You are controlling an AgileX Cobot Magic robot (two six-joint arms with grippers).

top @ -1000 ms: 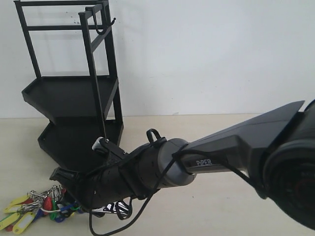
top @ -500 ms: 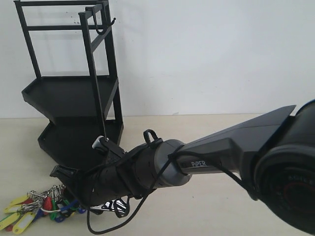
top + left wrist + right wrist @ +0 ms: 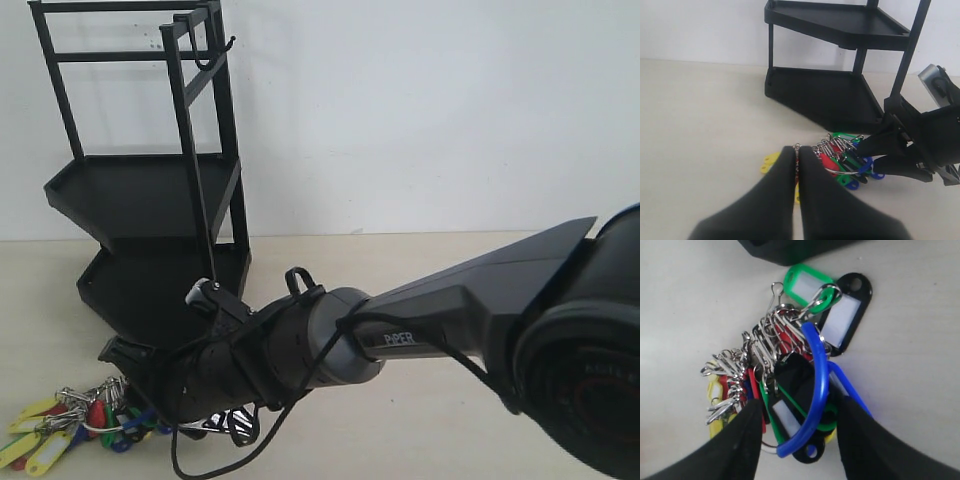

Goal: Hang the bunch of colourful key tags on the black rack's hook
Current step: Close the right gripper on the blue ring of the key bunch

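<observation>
Straddling the blue ring (image 3: pixel 818 371) of the colourful plastic key tag bunch (image 3: pixel 771 351) on the counter (image 3: pixel 680 290) with spread right fingers (image 3: pixel 737 445) | left fingers (image 3: pixel 775 195) pressed together | we risk pinching loose tags and dropping it before the tall black metal rack's (image 3: pixel 140 195) thin hook (image 3: pixel 222 50).

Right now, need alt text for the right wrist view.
The right tool, open, straddles the blue ring of the colourful key tag bunch, which lies on the pale table. Green, black, red and yellow tags fan out from silver clips, and an edge of the black rack shows just beyond.
</observation>
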